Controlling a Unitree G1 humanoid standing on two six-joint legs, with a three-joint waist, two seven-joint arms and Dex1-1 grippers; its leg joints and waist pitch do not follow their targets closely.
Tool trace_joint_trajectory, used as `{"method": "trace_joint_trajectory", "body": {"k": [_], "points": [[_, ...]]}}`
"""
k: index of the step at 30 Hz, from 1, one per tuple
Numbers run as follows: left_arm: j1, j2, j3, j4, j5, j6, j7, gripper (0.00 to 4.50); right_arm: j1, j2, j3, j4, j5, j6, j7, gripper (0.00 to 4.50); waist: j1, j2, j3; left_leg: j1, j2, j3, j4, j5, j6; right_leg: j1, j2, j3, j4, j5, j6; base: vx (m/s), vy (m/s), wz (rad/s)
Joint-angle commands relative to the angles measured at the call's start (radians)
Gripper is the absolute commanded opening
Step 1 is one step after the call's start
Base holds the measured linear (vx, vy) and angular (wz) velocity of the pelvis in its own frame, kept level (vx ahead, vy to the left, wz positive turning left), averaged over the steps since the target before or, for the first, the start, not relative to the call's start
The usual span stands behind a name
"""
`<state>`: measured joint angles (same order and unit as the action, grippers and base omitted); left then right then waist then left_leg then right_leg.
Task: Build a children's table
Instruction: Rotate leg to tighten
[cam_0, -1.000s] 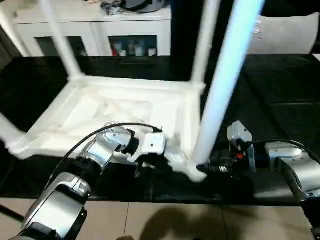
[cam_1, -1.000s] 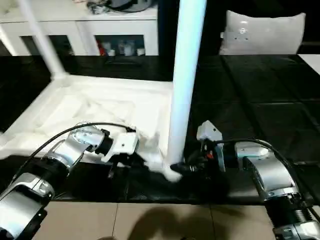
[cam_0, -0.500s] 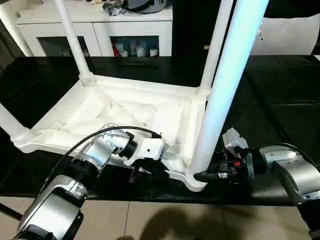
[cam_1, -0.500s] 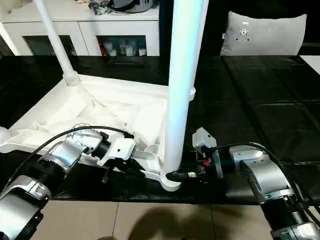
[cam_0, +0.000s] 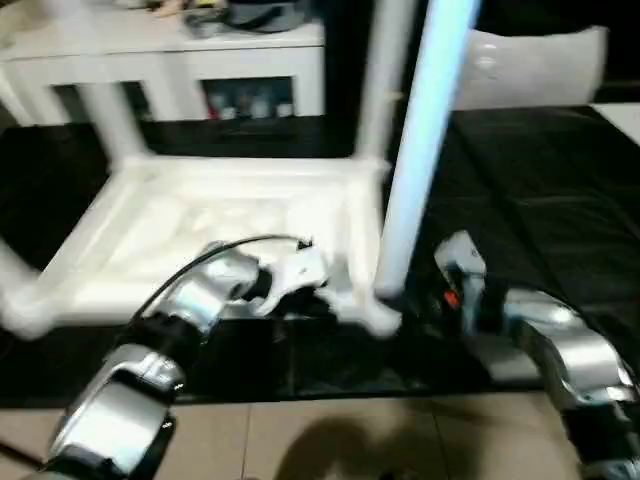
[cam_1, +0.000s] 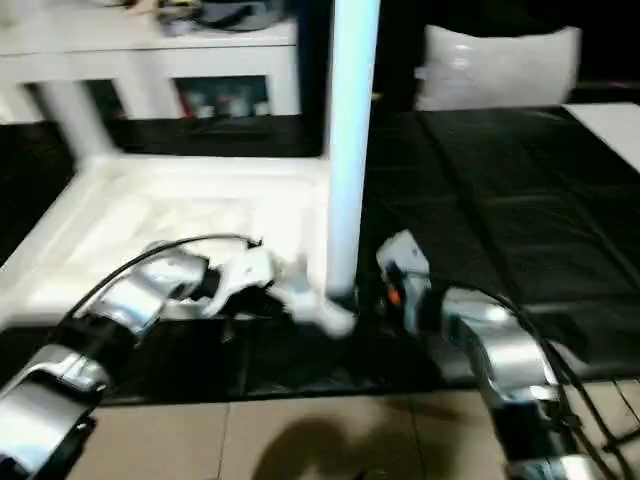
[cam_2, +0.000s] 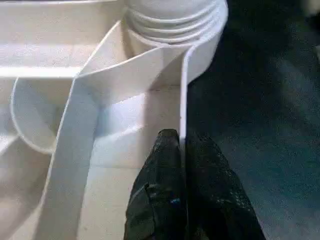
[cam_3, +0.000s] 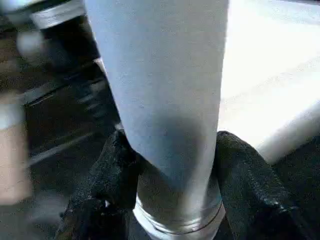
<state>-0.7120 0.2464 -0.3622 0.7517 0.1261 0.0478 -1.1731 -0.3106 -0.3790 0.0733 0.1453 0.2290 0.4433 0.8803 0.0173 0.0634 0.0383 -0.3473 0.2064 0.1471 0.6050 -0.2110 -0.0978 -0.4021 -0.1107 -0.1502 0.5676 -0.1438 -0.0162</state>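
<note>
The children's table lies upside down on a black surface, its ribbed top (cam_0: 200, 220) facing up and its white legs standing upright. The near-right leg (cam_0: 420, 150) rises from its corner socket (cam_2: 175, 20). My right gripper (cam_0: 415, 305) reaches in from the right, and its black fingers (cam_3: 112, 170) sit against both sides of that leg's base. My left gripper (cam_0: 322, 298) is at the top's near edge, just left of that corner. Its fingers (cam_2: 165, 165) are pinched on the thin rim wall (cam_2: 182, 90).
Three more legs stand at the far right (cam_0: 375, 80), far left (cam_0: 105, 120) and near left (cam_0: 10, 290) corners. A white cabinet (cam_0: 200, 60) stands behind and a white cushion (cam_0: 540, 65) at the back right. Black surface (cam_0: 540, 190) stretches right; beige floor (cam_0: 300, 440) lies in front.
The whole picture has shifted with the camera. My right gripper's fingers have drawn in around the base of the near-right leg. The left gripper keeps its hold on the rim.
</note>
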Motion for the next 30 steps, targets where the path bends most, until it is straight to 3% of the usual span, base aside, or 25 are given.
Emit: {"method": "trace_joint_trajectory", "body": {"k": [1, 2, 4, 6, 7, 9, 13, 15, 16, 20, 23, 27, 30], "points": [[-0.005, -0.080, -0.018, -0.037, -0.006, 0.063, 0.073, 0.00, -0.027, 0.090, 0.021, 0.027, -0.026, 0.071, -0.155, 1.98, -0.009, -0.018, -0.052, -0.014, -0.003, 0.004, -0.073, -0.270, 0.047, 0.060, -0.033, 0.022, -0.108, -0.577, -0.032, 0.000, 0.000, 0.00], [-0.008, -0.112, -0.007, -0.040, 0.001, 0.100, 0.131, 0.00, -0.046, 0.147, 0.013, 0.047, -0.059, 0.085, -0.265, 1.97, -0.023, -0.015, -0.054, -0.016, -0.002, 0.001, -0.074, -0.273, 0.045, 0.061, -0.034, 0.020, -0.107, -0.555, -0.044, 0.000, 0.000, 0.00], [-0.010, -0.131, 0.003, -0.039, 0.001, 0.115, 0.164, 0.00, -0.059, 0.177, 0.008, 0.066, -0.073, 0.088, -0.317, 1.97, -0.041, -0.019, -0.053, -0.018, -0.007, 0.001, -0.072, -0.282, 0.051, 0.061, -0.031, 0.017, -0.111, -0.559, -0.042, 0.000, 0.000, 0.00], [-0.014, -0.158, 0.015, -0.035, 0.007, 0.138, 0.214, 0.00, -0.079, 0.216, 0.008, 0.095, -0.099, 0.083, -0.381, 1.97, -0.049, -0.016, -0.053, -0.014, -0.009, 0.002, -0.070, -0.291, 0.062, 0.057, -0.032, 0.017, -0.114, -0.570, -0.044, 0.000, 0.000, 0.00], [-0.020, -0.174, 0.021, -0.031, 0.013, 0.141, 0.251, 0.00, -0.091, 0.241, 0.006, 0.115, -0.095, 0.035, -0.384, 1.97, -0.053, -0.017, -0.054, -0.016, -0.009, 0.002, -0.069, -0.294, 0.066, 0.057, -0.033, 0.016, -0.113, -0.571, -0.045, 0.000, 0.000, 0.00], [-0.023, -0.178, 0.024, -0.030, 0.014, 0.143, 0.267, 0.00, -0.094, 0.244, 0.008, 0.112, -0.092, 0.019, -0.381, 2.64, -0.057, -0.017, -0.054, -0.016, -0.009, 0.002, -0.069, -0.293, 0.075, 0.057, -0.033, 0.018, -0.115, -0.562, -0.047, 0.000, 0.000, 0.00], [-0.020, -0.147, 0.021, -0.030, 0.022, 0.119, 0.251, 0.00, -0.068, 0.199, 0.010, 0.074, -0.093, -0.003, -0.315, 2.92, -0.048, -0.021, -0.062, -0.022, 0.001, 0.003, -0.073, -0.221, 0.105, 0.065, -0.036, 0.035, -0.094, -0.436, -0.100, 0.000, 0.000, 0.00], [-0.019, -0.144, 0.024, -0.030, 0.024, 0.119, 0.252, 0.00, -0.064, 0.191, 0.009, 0.070, -0.091, -0.007, -0.309, 3.05, -0.039, -0.020, -0.066, -0.025, 0.005, 0.004, -0.073, -0.168, 0.118, 0.069, -0.037, 0.042, -0.080, -0.354, -0.131, 0.000, 0.000, 0.00], [-0.018, -0.138, 0.024, -0.029, 0.027, 0.112, 0.247, 0.00, -0.060, 0.181, 0.008, 0.067, -0.087, -0.013, -0.297, 3.05, -0.034, -0.015, -0.067, -0.024, 0.006, 0.006, -0.071, -0.145, 0.125, 0.069, -0.037, 0.044, -0.076, -0.315, -0.150, 0.000, 0.000, 0.00], [-0.011, -0.067, 0.001, 0.002, 0.044, 0.018, 0.161, 0.00, -0.026, 0.055, -0.005, 0.049, -0.047, -0.083, -0.107, 3.47, -0.015, -0.015, -0.071, -0.022, 0.006, 0.009, -0.067, -0.116, 0.156, 0.077, -0.037, 0.049, -0.065, -0.234, -0.179, 0.000, 0.000, 0.00], [-0.009, -0.047, -0.007, 0.010, 0.045, -0.022, 0.126, 0.00, -0.023, 0.017, -0.011, 0.047, -0.039, -0.098, -0.057, 3.80, -0.008, -0.014, -0.071, -0.024, 0.009, 0.008, -0.068, -0.092, 0.162, 0.077, -0.038, 0.049, -0.060, -0.212, -0.193, 0.000, 0.000, 0.00], [-0.003, -0.013, -0.027, 0.011, 0.046, -0.059, 0.058, 0.00, -0.021, -0.042, -0.013, 0.050, -0.036, -0.113, 0.013, 4.06, -0.001, -0.014, -0.067, -0.018, 0.012, 0.009, -0.072, -0.135, 0.143, 0.074, -0.037, 0.050, -0.066, -0.274, -0.183, 0.000, 0.000, 0.00], [0.001, 0.031, -0.057, 0.011, 0.036, -0.167, -0.069, 0.00, -0.025, -0.123, 0.000, 0.047, -0.022, -0.158, 0.147, 4.06, 0.008, -0.014, -0.068, -0.017, 0.014, 0.010, -0.072, -0.148, 0.141, 0.074, -0.038, 0.052, -0.066, -0.276, -0.181, 0.000, 0.000, 0.00]]}}
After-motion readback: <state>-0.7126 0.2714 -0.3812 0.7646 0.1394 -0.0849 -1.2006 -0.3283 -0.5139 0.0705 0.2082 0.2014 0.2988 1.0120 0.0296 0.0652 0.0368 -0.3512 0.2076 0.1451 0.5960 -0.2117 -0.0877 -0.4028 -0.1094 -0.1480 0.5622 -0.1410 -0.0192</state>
